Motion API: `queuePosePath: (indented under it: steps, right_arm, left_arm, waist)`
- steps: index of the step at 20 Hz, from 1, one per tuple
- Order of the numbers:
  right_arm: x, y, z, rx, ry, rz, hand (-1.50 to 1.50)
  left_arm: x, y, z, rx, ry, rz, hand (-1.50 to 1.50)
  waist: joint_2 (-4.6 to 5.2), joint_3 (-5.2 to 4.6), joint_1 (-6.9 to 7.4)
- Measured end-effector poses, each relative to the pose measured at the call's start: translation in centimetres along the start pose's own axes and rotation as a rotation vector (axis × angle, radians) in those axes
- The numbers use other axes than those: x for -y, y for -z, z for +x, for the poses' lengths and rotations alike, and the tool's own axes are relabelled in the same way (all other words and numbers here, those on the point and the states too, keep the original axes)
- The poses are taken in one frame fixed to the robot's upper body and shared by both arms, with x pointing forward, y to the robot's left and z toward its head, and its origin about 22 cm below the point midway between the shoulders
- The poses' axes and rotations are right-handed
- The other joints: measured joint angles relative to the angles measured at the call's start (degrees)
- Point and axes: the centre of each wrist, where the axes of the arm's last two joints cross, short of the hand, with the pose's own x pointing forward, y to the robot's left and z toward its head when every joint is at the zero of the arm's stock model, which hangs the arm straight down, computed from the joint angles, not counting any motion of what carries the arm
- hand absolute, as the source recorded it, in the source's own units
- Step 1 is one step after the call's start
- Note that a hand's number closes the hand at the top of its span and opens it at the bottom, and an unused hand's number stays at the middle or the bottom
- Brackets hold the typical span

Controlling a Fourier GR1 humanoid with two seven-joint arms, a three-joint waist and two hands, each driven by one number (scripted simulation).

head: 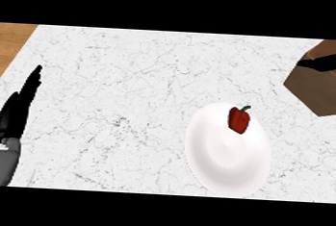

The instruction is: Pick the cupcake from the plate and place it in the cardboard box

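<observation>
A white plate (227,156) lies on the marble counter at the lower right. On its far part sits a small red object with a green stem (239,119); it looks like a red pepper, not a cupcake. The brown cardboard box (321,87) stands at the right edge, cut off by the view, its flaps open. My left hand (14,111) rests at the far left with fingers straight and pointing up, far from the plate. My right hand does not show.
The white marble counter (130,84) fills most of the view. A strip of wooden floor (5,44) shows past the counter's left edge at the upper left.
</observation>
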Motion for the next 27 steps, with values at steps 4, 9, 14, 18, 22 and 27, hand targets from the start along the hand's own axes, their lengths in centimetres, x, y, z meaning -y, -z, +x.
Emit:
queuePosePath:
  steps: [4, 9, 14, 18, 22, 27]
  right_arm:
    - [1.9, -0.6, -0.4, 0.022, 0.117, -0.102, -1.50]
    - [6.1, -2.3, -1.1, 0.044, 0.225, -0.172, -1.50]
    - [10.3, -5.2, -2.6, 0.026, 0.270, -0.229, -1.50]
    - [13.2, -7.9, -3.7, 0.002, 0.267, -0.258, -1.50]
    - [15.9, -11.0, -4.8, -0.018, 0.252, -0.271, -1.50]
    - [18.0, -13.7, -5.5, -0.040, 0.215, -0.253, -1.50]
  left_arm:
    - [0.0, -0.2, -0.2, -0.007, -0.002, 0.006, 0.00]
    - [-0.2, -0.1, -0.2, -0.008, -0.002, 0.013, 0.00]
    - [0.1, -0.1, 0.0, -0.008, -0.009, 0.015, 0.00]
    - [0.2, -0.1, 0.0, -0.010, -0.007, 0.016, 0.00]
    - [-0.1, -0.4, -0.3, -0.008, -0.004, 0.013, 0.00]
    - [-0.3, -0.7, -0.9, -0.016, -0.005, 0.014, 0.00]
  waist:
    - [-0.17, 0.01, -0.42]
    - [-0.10, 0.04, -0.74]
    - [0.10, 0.14, -0.92]
    - [0.19, 0.22, -1.00]
    - [0.19, 0.33, -1.13]
    - [0.31, 0.46, -1.16]
